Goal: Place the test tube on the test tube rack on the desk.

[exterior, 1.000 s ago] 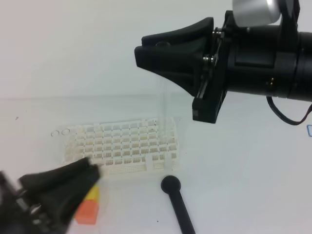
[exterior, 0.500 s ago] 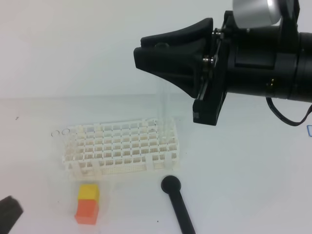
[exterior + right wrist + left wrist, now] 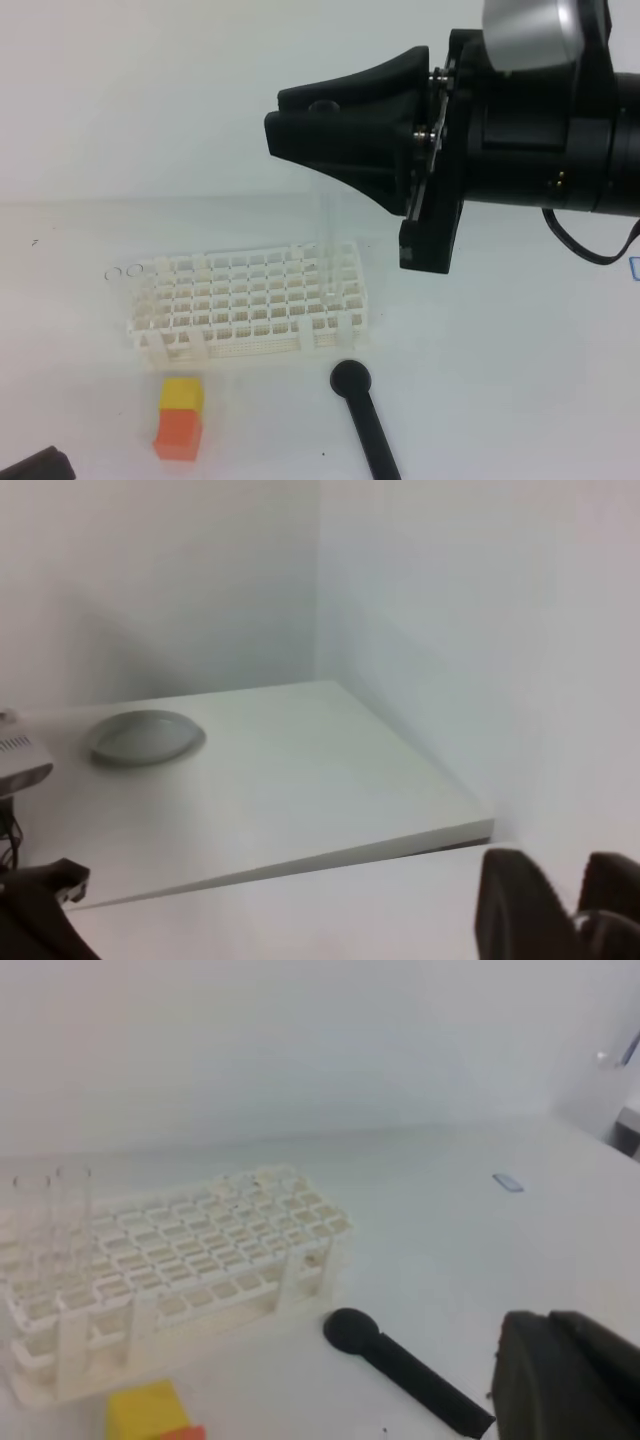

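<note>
Test tube [image 3: 326, 235] hangs upright, top end pinched in the right gripper [image 3: 300, 125], lower end still in the air, only lining up with the right end of the test tube rack [image 3: 245, 300] in the high view, not in a hole; glass is near invisible against the white. Right gripper's jaws are narrow, closed on the tube's top; it reaches in from the right, high above the rack, big black body filling the upper right of the high view. Right wrist view only gives dark finger tips at the bottom edge and a pale shelf with a grey oval object [image 3: 147, 737], no tube visible there.

Rack sits on the desk [image 3: 500, 380], long side left to right. Left wrist view shows a couple of clear tubes [image 3: 60, 1210] already standing in the rack's end holes.

Left gripper [image 3: 35, 468] is only a dark sliver at the bottom left corner of the high view, jaws closed with nothing in them, well apart from the rack.

In front of the rack: orange-yellow block [image 3: 180, 418] near its left end, black rod with round end [image 3: 362, 415] near its right end, both on the desk, neither touching the rack
</note>
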Controlling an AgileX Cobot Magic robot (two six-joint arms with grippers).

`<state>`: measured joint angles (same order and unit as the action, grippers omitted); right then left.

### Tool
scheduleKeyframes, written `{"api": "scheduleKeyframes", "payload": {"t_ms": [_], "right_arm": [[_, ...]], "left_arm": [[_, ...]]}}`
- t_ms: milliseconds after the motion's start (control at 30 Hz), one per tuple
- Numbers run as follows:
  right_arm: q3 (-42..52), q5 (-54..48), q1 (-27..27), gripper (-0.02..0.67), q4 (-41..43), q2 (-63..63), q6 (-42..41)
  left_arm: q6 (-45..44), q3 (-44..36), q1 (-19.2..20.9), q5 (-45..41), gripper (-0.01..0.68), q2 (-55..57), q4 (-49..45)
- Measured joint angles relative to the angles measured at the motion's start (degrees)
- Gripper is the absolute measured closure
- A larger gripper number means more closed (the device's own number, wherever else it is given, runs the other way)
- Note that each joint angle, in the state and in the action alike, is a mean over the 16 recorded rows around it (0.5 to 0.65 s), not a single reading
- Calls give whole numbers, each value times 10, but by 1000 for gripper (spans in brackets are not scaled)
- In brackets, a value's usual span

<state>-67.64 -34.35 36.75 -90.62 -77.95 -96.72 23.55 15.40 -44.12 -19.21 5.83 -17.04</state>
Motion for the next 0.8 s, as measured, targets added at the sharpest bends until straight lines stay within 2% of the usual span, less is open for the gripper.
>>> {"api": "scheduleKeyframes", "payload": {"t_ms": [533,800], "right_arm": [[0,-9,0,531,1,0,0],[0,-17,0,531,1,0,0]], "left_arm": [[1,-8,4,-14,674,0,-1],[1,-58,47,-16,674,-18,3]]}}
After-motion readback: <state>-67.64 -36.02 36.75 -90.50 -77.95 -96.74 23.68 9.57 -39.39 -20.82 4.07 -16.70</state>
